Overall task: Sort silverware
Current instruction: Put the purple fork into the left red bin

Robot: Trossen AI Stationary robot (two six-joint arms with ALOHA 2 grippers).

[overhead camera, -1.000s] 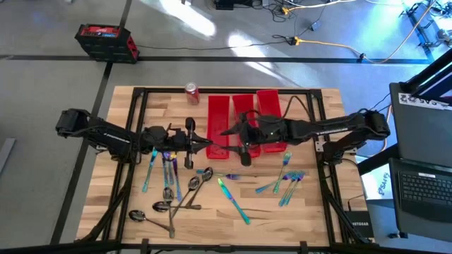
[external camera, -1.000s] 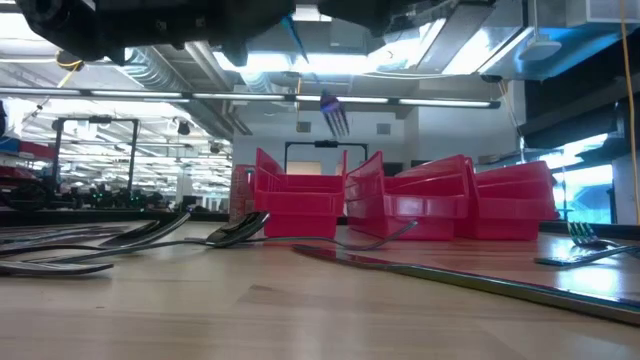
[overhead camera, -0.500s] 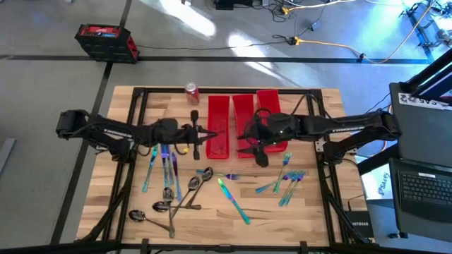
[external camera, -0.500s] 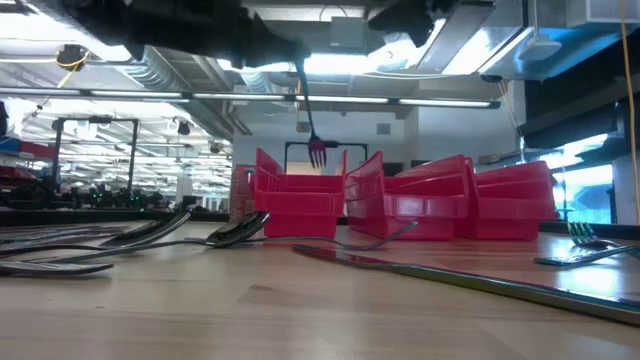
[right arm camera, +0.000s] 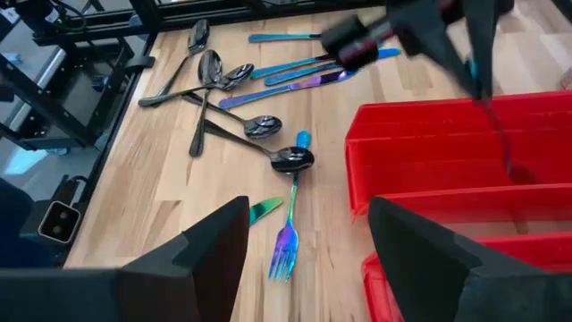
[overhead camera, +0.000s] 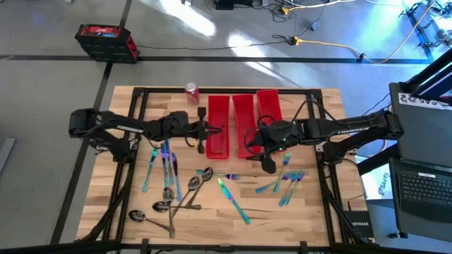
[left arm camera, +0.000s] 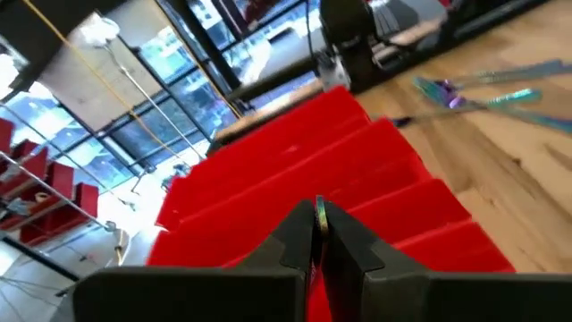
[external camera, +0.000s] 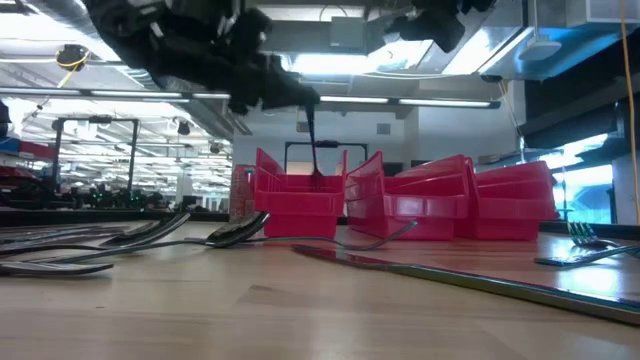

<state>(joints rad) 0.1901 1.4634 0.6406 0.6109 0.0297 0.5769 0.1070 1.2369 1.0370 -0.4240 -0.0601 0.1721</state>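
My left gripper [overhead camera: 206,130] [left arm camera: 319,222] hangs over the leftmost of three red bins [overhead camera: 218,134] [external camera: 290,200], shut on a slim dark fork [external camera: 312,145] [right arm camera: 501,134]. My right gripper [overhead camera: 268,162] [right arm camera: 306,215] stands open above the table, near the bins' front end, with nothing between its fingers. The rest of the silverware lies flat on the wood: spoons [overhead camera: 185,194] [right arm camera: 214,72] and teal knives [overhead camera: 164,166] at the left, a teal piece [overhead camera: 233,200] in the middle, forks [overhead camera: 286,180] at the right. My left gripper pinches the fork's handle at its upper end [left arm camera: 320,207] between the two fingertips. The fingers come in about level from the table's left. The fork hangs below them, tines [external camera: 316,180] down, at the left bin's rim height; whether they touch the bin, I cannot tell.
A red soda can [overhead camera: 191,92] stands left of the bins at the far edge. A black frame rail [overhead camera: 141,113] runs around the table. An iridescent fork [right arm camera: 288,241] lies just in front of the bins.
My left gripper has gone toward the bins and down, and has rolled. The fork has swung from a slant high above the bins to hanging tines down at the left bin. My right gripper has drawn away toward the table's right and near side, staying open.
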